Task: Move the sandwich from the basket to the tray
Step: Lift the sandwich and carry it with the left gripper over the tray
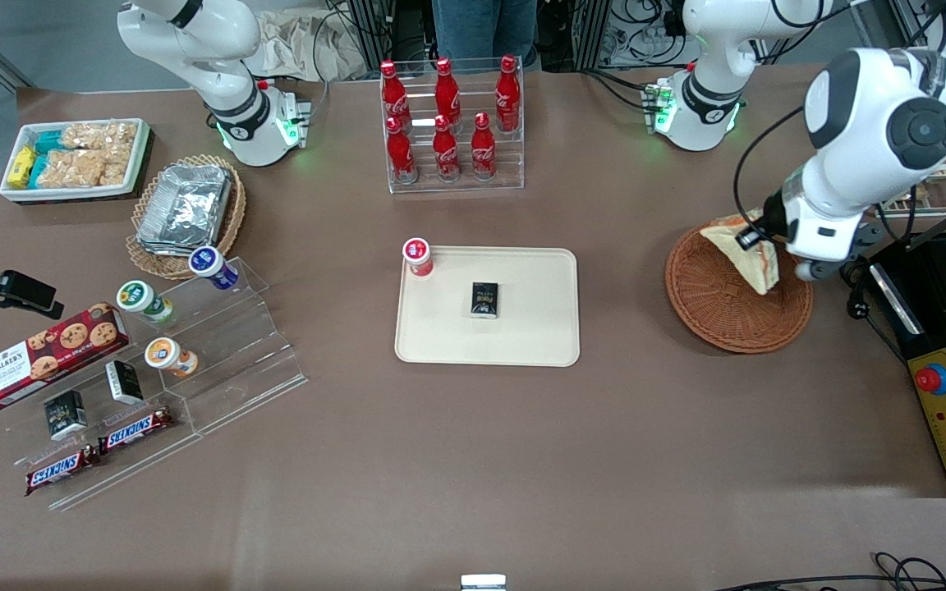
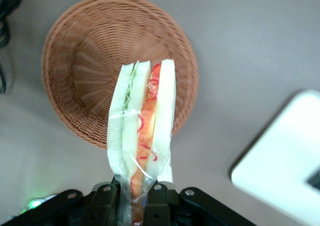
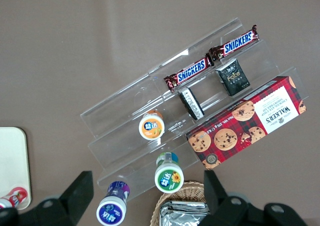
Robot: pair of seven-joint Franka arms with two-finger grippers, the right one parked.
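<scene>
1. The desk (image 1: 522, 460) is a broad brown surface, and the working arm reaches in over its own end of it.
2. The tray (image 1: 539, 345) lies flat near the middle of the desk, well apart from the basket. A small dark box (image 1: 484, 300) rests on it and a red-capped bottle (image 1: 417, 256) stands at one corner, so most of its cream floor is free.
3. The basket (image 1: 719, 320), reddish-brown wicker, sits toward the working arm's end; the wrist view shows its bowl (image 2: 90, 71) bare under the lifted load.
4. The sandwich (image 1: 756, 254) is already up out of the basket, hanging above its rim in the arm's grip. In the wrist view (image 2: 145, 116) it is wrapped in clear film, white bread with red and green filling at the edge. I'd judge it light, soft and easily crushed, with slippery film; a gentle pinch across the flat faces near one end looks the safest hold.
5. The end effector (image 2: 134, 198) is closed narrowly on the lower end of the sandwich, its fingers (image 2: 159, 196) pressing the wrapped bread from both sides, with nothing else touched.
</scene>
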